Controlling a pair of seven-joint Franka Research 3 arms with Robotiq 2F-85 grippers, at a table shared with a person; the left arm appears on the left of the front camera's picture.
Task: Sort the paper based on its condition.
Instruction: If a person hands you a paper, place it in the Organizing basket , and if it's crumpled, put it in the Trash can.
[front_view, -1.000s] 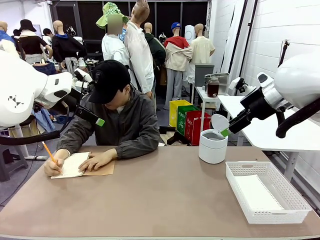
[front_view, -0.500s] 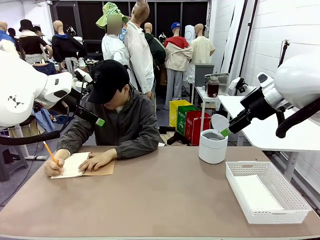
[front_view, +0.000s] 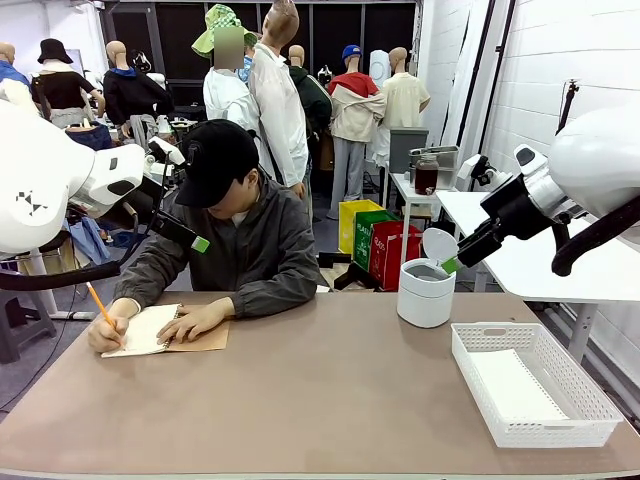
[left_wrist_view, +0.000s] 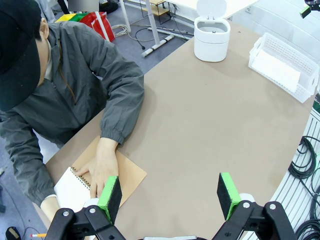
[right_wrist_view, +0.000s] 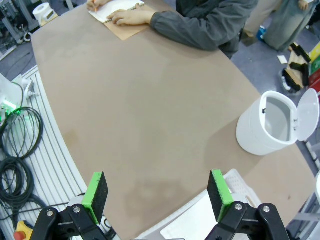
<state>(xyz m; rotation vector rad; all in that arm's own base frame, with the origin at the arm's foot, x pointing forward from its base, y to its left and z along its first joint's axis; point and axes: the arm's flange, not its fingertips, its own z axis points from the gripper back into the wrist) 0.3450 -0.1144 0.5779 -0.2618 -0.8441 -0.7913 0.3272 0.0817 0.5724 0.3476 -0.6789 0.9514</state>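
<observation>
Nearest, on the brown surface (front_view: 330, 400), a white plastic basket (front_view: 535, 385) sits at the robot's right with a flat white sheet of paper (front_view: 515, 388) lying inside it. Farther back on that side stands a small white bin (front_view: 426, 290) with its lid tipped open. At the far left edge a person writes with an orange pencil (front_view: 98, 302) on a spiral notebook (front_view: 160, 330) laid on its brown cover, one hand (front_view: 195, 322) pressing the page flat. Above the surface both arms hang raised and apart: the left gripper (left_wrist_view: 170, 192) has its green pads spread wide with nothing between them, and the right gripper (right_wrist_view: 157, 195) likewise stands fully parted and empty.
</observation>
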